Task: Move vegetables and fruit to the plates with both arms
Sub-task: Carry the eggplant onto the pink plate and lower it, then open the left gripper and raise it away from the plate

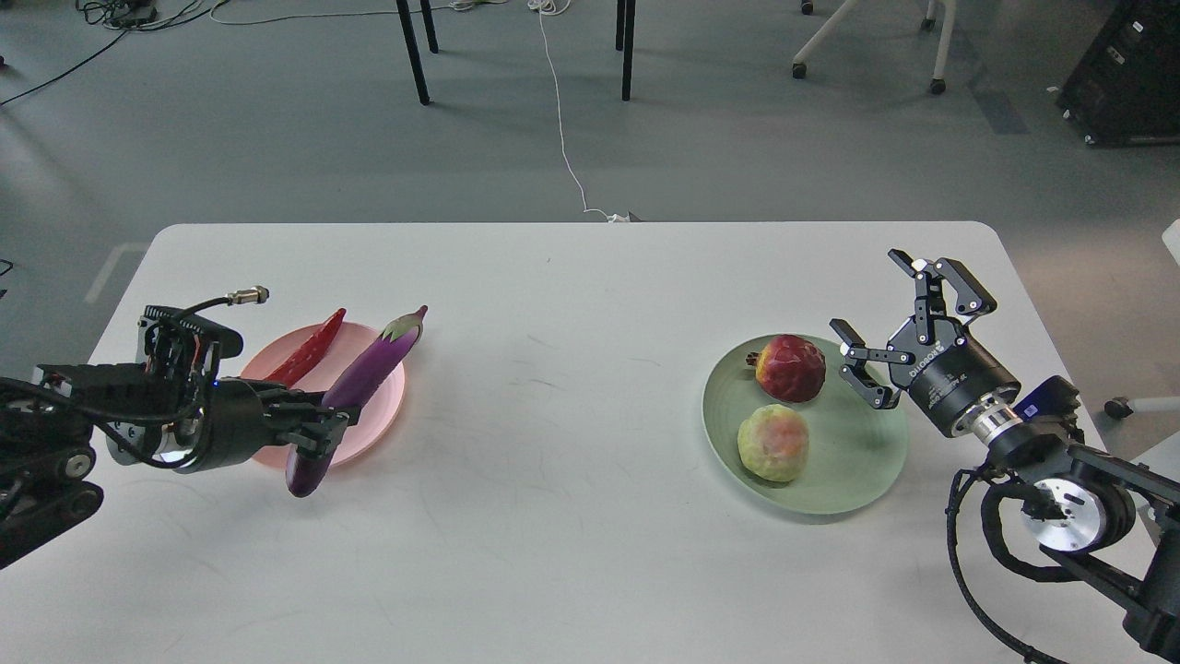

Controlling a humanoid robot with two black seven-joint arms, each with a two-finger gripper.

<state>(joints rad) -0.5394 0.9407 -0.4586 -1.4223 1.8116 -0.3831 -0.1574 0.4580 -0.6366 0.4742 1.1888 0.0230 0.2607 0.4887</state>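
Observation:
The purple eggplant [369, 369] lies slanted across the salmon pink plate [383, 406], its lower end past the plate's front rim. My left gripper [323, 429] has its fingers closed around the eggplant's lower part. The red chili pepper [309, 350] lies on the pink plate's far left. The pale green plate [857, 461] holds the dark red pomegranate [791, 367] and the yellow-green ball [774, 443]. My right gripper [885, 323] is open and empty, just right of the pomegranate, over the green plate's far right rim.
The white table [572, 304] reaches from the pink plate on the left to the green plate on the right. Beyond its far edge are grey floor, black table legs [415, 55], a white cable [562, 129] and chair casters.

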